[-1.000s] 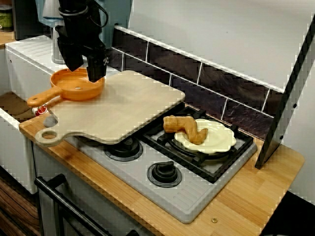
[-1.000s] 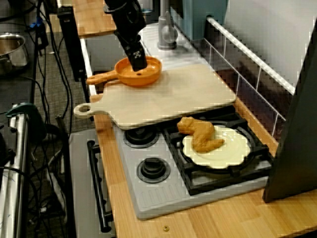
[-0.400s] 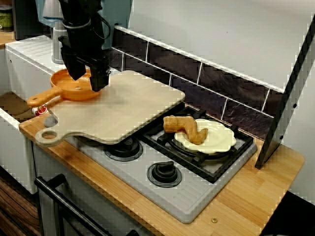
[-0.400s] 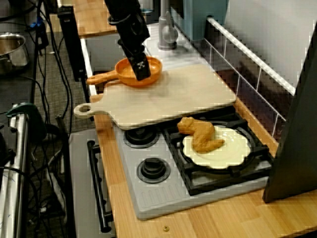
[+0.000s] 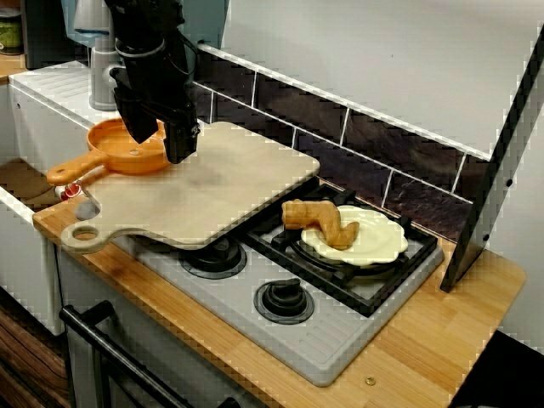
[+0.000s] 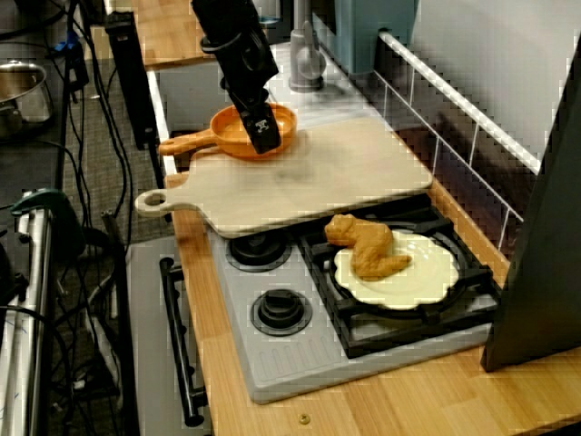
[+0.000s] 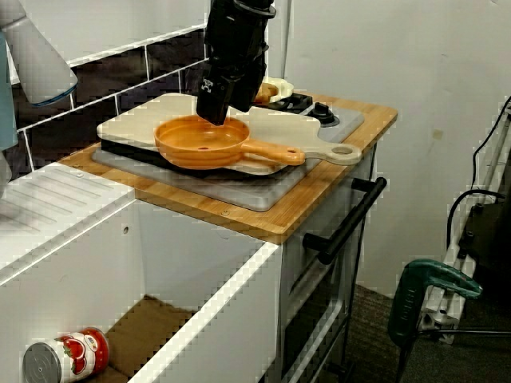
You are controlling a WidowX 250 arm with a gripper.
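My black gripper [image 5: 158, 140] hangs open just over the right rim of an orange frying pan [image 5: 119, 153], with nothing between its fingers. The pan sits at the far left corner of a pale wooden cutting board [image 5: 221, 183], its handle pointing off the board's left edge. From the side view the gripper [image 6: 263, 136] covers the pan's [image 6: 234, 141] far rim. The view from the sink end shows the gripper [image 7: 214, 108] low over the pan [image 7: 196, 144] and the board [image 7: 275, 128].
A brown toy pastry [image 5: 319, 219] lies on a cream plate [image 5: 382, 242] on the stove's back right burner. Two black knobs [image 5: 285, 299] are at the stove's front. A dark panel [image 5: 497, 178] leans at the right. A faucet [image 6: 304, 54] and a sink holding a can [image 7: 68, 359] lie left.
The gripper has moved a little lower and barely sideways, still over the pan. Pan, board and pastry have not moved.
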